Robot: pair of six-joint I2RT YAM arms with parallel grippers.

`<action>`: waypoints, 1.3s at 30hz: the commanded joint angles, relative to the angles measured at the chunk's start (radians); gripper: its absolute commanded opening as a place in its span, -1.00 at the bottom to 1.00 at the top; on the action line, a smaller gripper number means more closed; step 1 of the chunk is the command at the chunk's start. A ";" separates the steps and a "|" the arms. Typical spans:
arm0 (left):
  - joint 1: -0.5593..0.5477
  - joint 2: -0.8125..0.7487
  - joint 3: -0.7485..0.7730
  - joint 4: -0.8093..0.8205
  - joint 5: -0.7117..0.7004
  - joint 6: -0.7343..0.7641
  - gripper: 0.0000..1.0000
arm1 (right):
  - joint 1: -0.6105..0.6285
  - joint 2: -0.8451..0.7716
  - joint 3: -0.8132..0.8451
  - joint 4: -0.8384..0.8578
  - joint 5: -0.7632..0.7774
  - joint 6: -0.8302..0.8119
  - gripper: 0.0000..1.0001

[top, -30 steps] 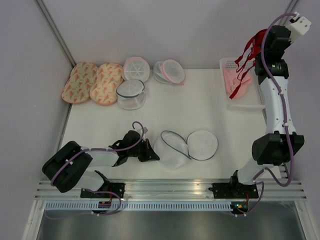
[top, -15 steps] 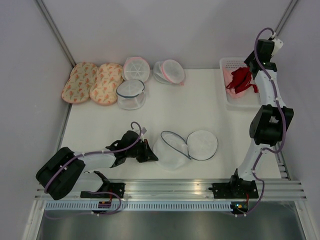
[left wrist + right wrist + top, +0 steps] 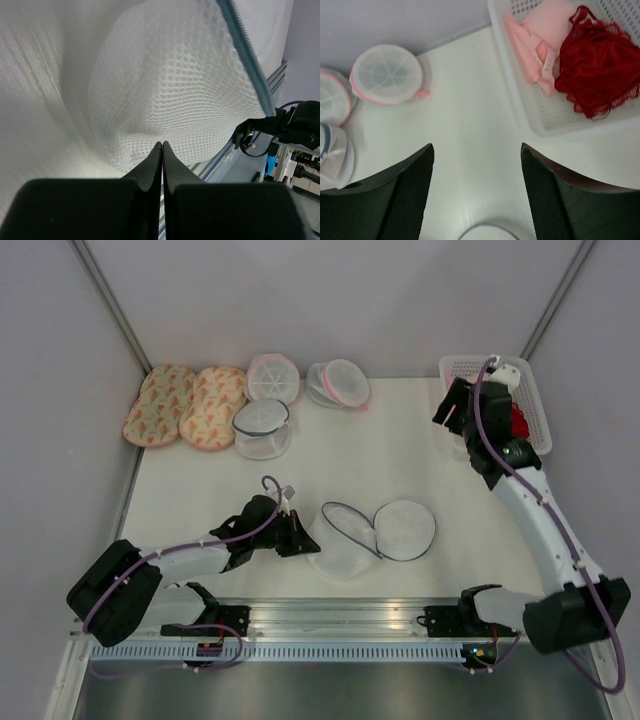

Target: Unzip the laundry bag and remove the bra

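The laundry bag lies unzipped near the front of the table, with its round lid flopped to the right. Its blue-grey zip rim runs along the white mesh in the left wrist view. My left gripper is shut at the bag's left edge, its tips empty just above the mesh. The dark red lacy bra lies in the white basket on a pale pink cloth. My right gripper is open and holds nothing. It hangs over the table just left of the basket.
Two pink-rimmed mesh bags and a second blue-rimmed bag sit at the back. Two peach patterned pads lie at the back left. The aluminium rail runs along the near edge.
My right gripper opened and let go of the bra, which dropped into the basket. The right arm then swung down and left. The left arm stayed at the bag.
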 commanded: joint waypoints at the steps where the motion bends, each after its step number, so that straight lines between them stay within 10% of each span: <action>1: -0.003 -0.043 0.047 0.001 -0.034 0.036 -0.95 | 0.031 -0.087 -0.201 -0.094 0.085 0.052 0.48; 13: -0.003 -0.170 0.070 0.007 -0.143 -0.005 -0.95 | 0.189 -0.304 -0.597 -0.183 -0.009 0.273 0.45; 17: -0.003 -0.247 0.067 0.038 -0.189 -0.022 0.06 | 0.209 -0.370 -0.701 -0.139 -0.060 0.301 0.47; 25: -0.003 -0.248 0.124 -0.092 -0.274 0.001 0.32 | 0.212 -0.385 -0.818 -0.061 -0.158 0.373 0.45; 28: -0.003 -0.225 0.118 -0.074 -0.266 -0.005 0.32 | 0.212 -0.405 -0.850 -0.039 -0.160 0.391 0.22; 32: -0.003 -0.199 0.118 -0.059 -0.261 -0.007 0.32 | 0.211 -0.443 -0.884 0.028 -0.189 0.384 -0.99; 39: -0.003 -0.205 0.099 -0.037 -0.286 -0.022 0.33 | 0.211 -0.582 -0.777 0.059 -0.295 0.194 -0.99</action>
